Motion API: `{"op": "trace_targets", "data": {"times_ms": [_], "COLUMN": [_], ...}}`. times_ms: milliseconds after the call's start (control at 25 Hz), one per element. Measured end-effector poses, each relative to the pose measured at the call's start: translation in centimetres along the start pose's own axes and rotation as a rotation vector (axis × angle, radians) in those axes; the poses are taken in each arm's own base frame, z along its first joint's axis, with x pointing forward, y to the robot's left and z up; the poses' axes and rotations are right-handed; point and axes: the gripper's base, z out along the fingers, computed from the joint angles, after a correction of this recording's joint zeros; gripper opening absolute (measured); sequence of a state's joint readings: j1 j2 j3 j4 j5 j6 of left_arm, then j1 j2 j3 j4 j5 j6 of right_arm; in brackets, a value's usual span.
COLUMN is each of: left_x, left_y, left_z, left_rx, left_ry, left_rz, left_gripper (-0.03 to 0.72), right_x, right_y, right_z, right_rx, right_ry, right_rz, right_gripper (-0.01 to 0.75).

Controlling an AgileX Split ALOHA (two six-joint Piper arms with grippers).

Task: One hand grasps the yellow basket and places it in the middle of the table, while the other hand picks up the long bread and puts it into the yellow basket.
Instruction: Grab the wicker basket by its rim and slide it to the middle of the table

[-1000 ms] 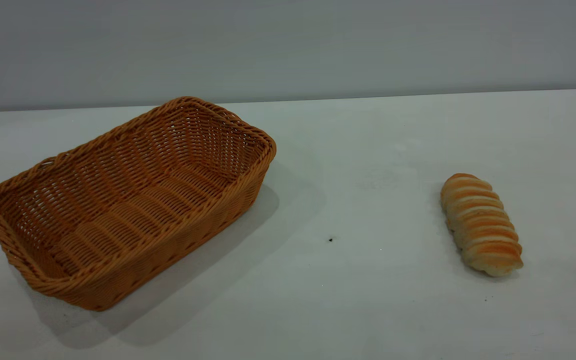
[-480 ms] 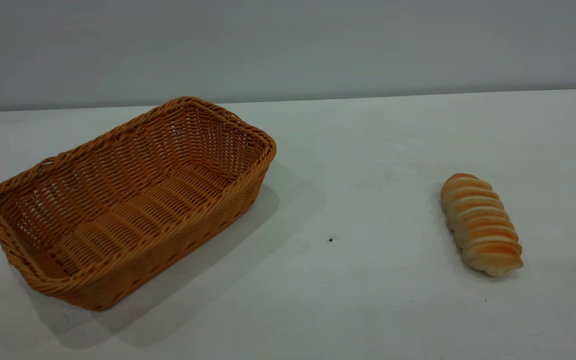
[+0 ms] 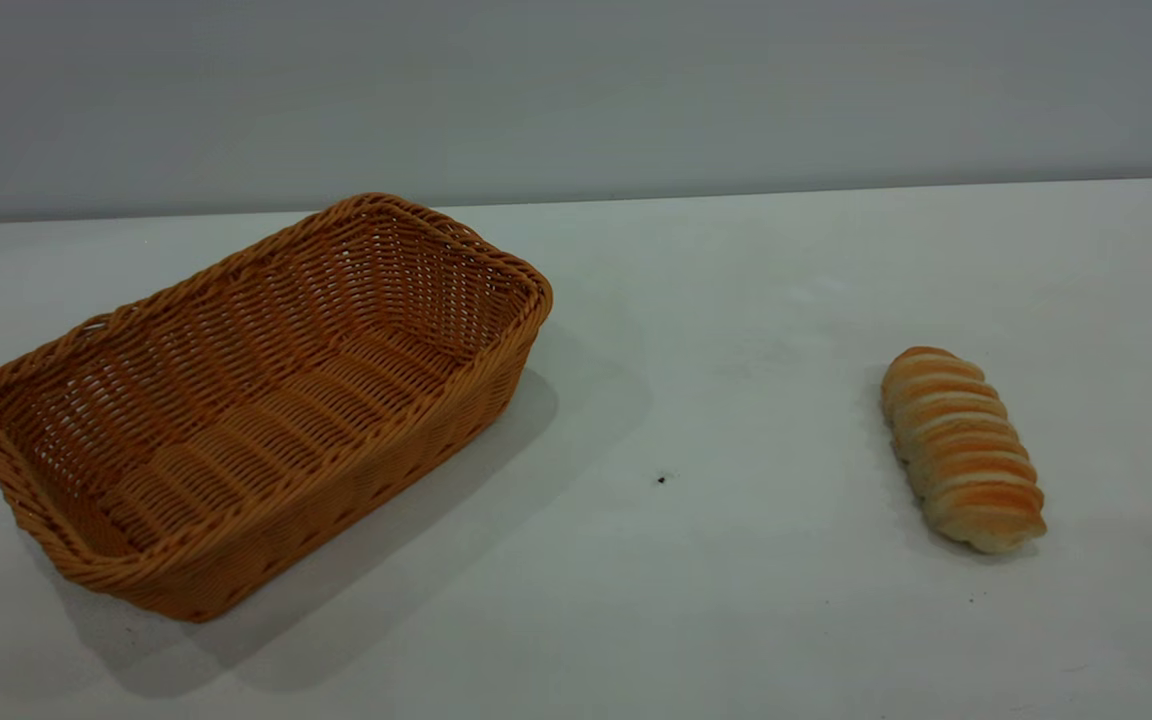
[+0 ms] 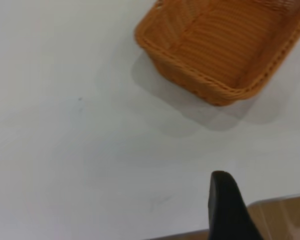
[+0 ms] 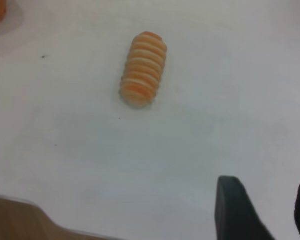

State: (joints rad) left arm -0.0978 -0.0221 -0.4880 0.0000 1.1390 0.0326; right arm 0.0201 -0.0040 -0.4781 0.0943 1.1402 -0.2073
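Yellow basket [image 3: 254, 400], rectangular woven wicker in orange-tan with flared sides and braided rim: empty, standing at the left of the wide white table [image 3: 716, 600], angled with one short end toward the far edge. Long bread [image 3: 962, 447], oblong golden-orange roll with pale cream crosswise ridges: lying on the bare tabletop at the right, well apart from the basket, a tiny dark speck [image 3: 661, 480] between them and a plain grey wall [image 3: 576, 90] behind. Left gripper [image 4: 270, 210] and right gripper [image 5: 262, 210], black, pointed fingers: each hangs spread and holding nothing above the table's near edge, seen only from its own wrist.

Yellow basket [image 3: 246, 400]: woven wicker-look, rough, braided rim. Long bread [image 3: 961, 447]: matt ridged crust. Table [image 3: 736, 300]: smooth white, matt.
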Motion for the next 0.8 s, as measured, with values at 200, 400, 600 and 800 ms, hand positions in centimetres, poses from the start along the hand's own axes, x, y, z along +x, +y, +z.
{"op": "trace_targets", "data": {"times_ms": [200,400,600,800], "left_x": [0.0,0.0,0.0,0.0], "left_y": [0.13,0.16,0.16,0.16], "left_z": [0.01,0.01,0.01,0.01], "left_rx": [0.057,0.069,0.07,0.07], "left_ry": [-0.003,-0.003,-0.003,-0.003], "left_rz": [0.046,0.056,0.057,0.057], "left_gripper": [0.434,0.434,0.434,0.434], "right_x": [0.01,0.07,0.09,0.09], "right_y": [-0.01,-0.08,-0.1,-0.09], "right_z": [-0.02,-0.09,-0.12,-0.12], "right_rx": [-0.022,-0.11,-0.151,-0.153], "right_ry": [-0.003,-0.013,-0.017,-0.017], "right_rz": [-0.014,-0.071,-0.096,-0.095], "right_gripper": [0.332,0.332,0.332,0.332]}}
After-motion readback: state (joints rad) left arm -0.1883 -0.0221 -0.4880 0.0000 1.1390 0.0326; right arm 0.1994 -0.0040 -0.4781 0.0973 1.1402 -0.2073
